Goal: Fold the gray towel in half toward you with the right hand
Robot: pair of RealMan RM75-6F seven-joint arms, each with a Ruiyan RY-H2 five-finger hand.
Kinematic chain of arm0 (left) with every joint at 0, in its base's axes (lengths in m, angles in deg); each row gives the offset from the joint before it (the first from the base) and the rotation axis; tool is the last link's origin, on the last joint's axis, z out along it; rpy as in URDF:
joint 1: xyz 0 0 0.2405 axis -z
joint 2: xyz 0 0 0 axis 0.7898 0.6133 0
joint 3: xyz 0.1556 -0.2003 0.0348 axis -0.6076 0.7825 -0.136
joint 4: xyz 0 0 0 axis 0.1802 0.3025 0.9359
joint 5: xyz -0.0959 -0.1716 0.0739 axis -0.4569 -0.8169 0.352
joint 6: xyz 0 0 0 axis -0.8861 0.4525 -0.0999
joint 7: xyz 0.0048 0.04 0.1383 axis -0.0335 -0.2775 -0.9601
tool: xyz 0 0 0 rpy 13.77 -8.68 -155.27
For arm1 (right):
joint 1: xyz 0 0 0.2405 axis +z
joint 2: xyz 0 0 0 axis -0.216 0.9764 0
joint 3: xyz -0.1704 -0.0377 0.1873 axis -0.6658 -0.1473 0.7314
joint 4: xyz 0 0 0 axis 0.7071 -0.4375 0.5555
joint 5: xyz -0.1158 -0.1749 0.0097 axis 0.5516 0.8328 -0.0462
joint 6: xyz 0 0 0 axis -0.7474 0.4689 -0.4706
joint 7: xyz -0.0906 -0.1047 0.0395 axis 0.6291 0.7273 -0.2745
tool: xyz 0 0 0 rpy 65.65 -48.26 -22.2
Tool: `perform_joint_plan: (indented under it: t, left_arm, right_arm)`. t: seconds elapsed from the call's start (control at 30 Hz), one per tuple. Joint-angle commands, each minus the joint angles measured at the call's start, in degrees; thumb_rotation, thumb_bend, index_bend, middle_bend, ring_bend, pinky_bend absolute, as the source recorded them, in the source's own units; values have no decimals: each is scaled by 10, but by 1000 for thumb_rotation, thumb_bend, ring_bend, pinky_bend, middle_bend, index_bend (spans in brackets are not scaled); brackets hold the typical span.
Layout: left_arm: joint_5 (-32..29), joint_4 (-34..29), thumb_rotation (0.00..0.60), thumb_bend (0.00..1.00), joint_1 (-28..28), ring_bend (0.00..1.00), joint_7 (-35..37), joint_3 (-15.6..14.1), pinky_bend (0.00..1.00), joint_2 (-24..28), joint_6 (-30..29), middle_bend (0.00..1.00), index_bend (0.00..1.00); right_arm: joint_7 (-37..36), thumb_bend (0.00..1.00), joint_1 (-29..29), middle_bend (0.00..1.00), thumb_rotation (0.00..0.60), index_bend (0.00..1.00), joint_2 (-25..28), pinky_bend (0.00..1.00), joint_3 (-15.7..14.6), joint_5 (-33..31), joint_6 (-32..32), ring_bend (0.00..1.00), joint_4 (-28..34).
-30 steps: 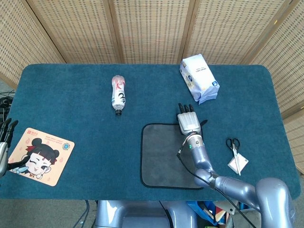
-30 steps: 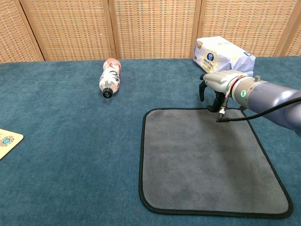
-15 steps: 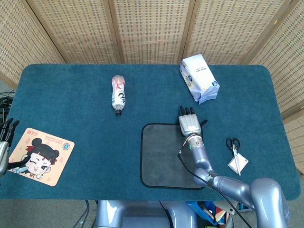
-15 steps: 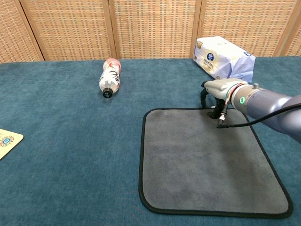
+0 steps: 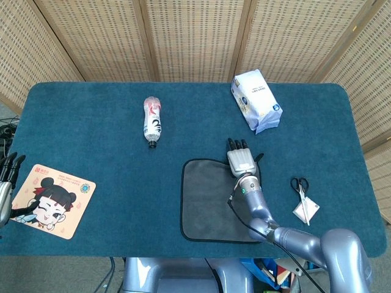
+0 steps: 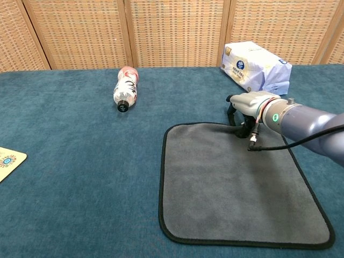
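Observation:
The gray towel (image 5: 208,201) (image 6: 231,183), edged in black, lies flat at the table's near middle. My right hand (image 5: 239,160) (image 6: 248,105) is toward the right end of its far edge, palm down, fingers curled onto the hem. The hem under the hand is slightly puckered and raised, and the fingers pinch it. My left hand (image 5: 6,174) hangs at the table's far left edge, fingers apart, holding nothing.
A plastic bottle (image 5: 151,121) (image 6: 126,87) lies on its side at the back left. A tissue pack (image 5: 255,100) (image 6: 255,64) sits behind the right hand. Scissors (image 5: 300,186) and a white packet (image 5: 305,210) lie right of the towel. A cartoon mat (image 5: 52,200) is at the front left.
The right hand has come down and slightly left onto the towel's far edge, its fingers curling in. The hem there has puckered up. The left hand has stayed still.

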Motion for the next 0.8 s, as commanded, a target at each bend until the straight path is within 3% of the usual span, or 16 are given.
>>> perform_joint_plan:
  t: [0.03, 0.57, 0.8]
  left_arm:
    - [1, -1, 600, 165, 0, 0, -1, -1, 0, 0, 0, 0, 0]
    - [40, -15, 600, 165, -7, 0, -1, -17, 0, 4, -18, 0, 0]
    - [70, -23, 600, 165, -16, 0, 7, -28, 0, 11, -33, 0, 0]
  right_arm:
    - [-12, 519, -8, 0, 600, 571, 14, 0, -7, 22, 13, 0, 24]
    - [-64, 527, -87, 0, 600, 580, 112, 0, -73, 142, 97, 0, 227]
    - [-80, 527, -134, 0, 600, 580, 136, 0, -133, 220, 142, 0, 288]
